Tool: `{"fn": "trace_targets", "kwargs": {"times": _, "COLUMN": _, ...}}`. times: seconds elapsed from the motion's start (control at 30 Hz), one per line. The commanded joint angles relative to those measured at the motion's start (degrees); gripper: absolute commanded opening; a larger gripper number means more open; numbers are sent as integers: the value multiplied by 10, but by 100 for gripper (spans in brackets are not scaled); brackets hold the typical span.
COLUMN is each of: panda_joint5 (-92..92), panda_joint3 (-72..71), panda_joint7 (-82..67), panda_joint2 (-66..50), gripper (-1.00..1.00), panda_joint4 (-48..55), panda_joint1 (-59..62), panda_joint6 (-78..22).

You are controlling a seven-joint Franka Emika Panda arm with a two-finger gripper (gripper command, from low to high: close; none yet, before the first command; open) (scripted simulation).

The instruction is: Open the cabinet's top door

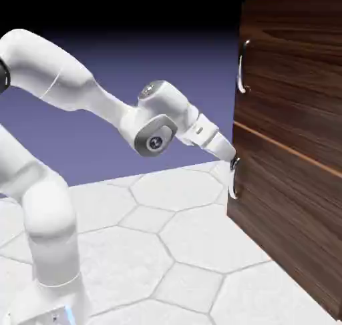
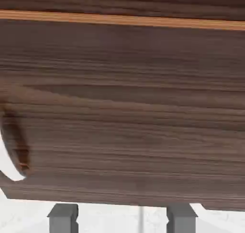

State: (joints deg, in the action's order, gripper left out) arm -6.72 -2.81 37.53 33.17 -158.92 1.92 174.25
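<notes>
We are looking at the cabinet (image 1: 294, 143) standing on the tiled floor. Our gripper (image 1: 234, 162) is hovering spread and empty by the lower handle (image 1: 233, 183), beneath the top door (image 1: 294, 57) and its handle (image 1: 242, 67).

Dark walnut-grain cabinet (image 1: 294, 130), silver handles, white arm (image 1: 73, 90)

Shut walnut top door (image 1: 294, 70), upright
</notes>
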Motion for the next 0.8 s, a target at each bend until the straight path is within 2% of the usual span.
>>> {"fn": "trace_targets", "kwargs": {"times": 0.0, "panda_joint5": -25, "panda_joint3": -10, "panda_joint7": -18, "panda_joint2": 2, "gripper": 0, "panda_joint4": 8, "panda_joint1": 10, "panda_joint6": 1}}
{"fn": "trace_targets", "kwargs": {"times": 0.77, "panda_joint5": -598, "panda_joint3": -250, "panda_joint7": -438, "panda_joint2": 46, "gripper": 0, "panda_joint4": 185, "panda_joint1": 232, "panda_joint6": 22}}
